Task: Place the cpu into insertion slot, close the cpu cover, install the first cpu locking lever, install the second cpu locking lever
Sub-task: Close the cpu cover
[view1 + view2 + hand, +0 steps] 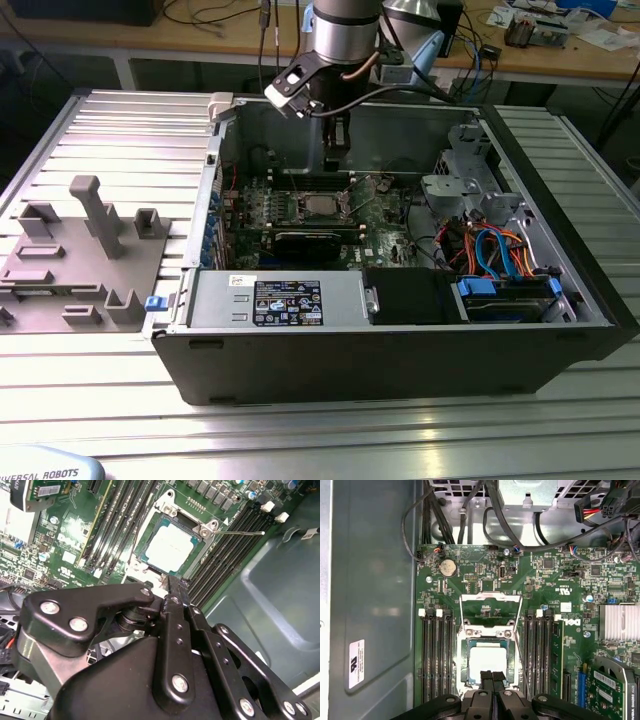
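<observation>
Jaws pinched together over cpu [487, 661] in insertion slot [462, 655] | first wrist view — cpu cover [491, 598] open

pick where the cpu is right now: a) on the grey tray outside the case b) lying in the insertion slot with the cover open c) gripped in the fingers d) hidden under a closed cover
B: in the first wrist view the cpu lies in the insertion slot, while the cpu cover is swung open, clear of it.
</observation>
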You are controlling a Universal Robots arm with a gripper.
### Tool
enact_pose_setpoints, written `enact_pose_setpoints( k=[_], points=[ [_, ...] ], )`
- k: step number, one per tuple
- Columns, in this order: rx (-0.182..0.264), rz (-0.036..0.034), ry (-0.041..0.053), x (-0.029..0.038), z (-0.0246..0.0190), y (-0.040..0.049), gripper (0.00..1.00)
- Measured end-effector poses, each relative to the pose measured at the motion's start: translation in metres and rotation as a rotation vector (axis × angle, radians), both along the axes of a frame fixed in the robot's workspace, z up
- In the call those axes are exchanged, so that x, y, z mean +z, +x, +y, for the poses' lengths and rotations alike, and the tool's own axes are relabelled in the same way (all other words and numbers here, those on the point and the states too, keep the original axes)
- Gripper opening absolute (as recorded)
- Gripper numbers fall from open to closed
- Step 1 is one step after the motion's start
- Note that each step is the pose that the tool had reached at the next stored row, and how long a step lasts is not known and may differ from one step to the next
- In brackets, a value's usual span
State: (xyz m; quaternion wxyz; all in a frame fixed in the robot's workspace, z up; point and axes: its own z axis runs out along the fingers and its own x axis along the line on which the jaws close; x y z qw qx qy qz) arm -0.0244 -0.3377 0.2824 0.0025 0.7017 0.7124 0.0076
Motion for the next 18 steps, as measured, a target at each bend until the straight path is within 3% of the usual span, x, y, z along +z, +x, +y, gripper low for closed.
enact_pose_setpoints(
  k=[3,4,6,11,15,18],
  points=[
    [0.0,0.0,0.0123,0.0,-0.0044,0.0009,0.11],
    [0.0,0.0,0.0321,0.0003,-0.0068,0.0015,0.11],
    [0.0,0.0013,0.0538,0.0009,-0.0111,0.0049,0.11],
    [-0.001,0.0163,0.0581,0.0,-0.0129,0.0236,0.11],
    [0.0,0.0273,0.0487,-0.0018,-0.0129,0.0357,0.11],
    [0.0,0.0341,0.0486,-0.0024,-0.0129,0.044,0.11]
  ],
)
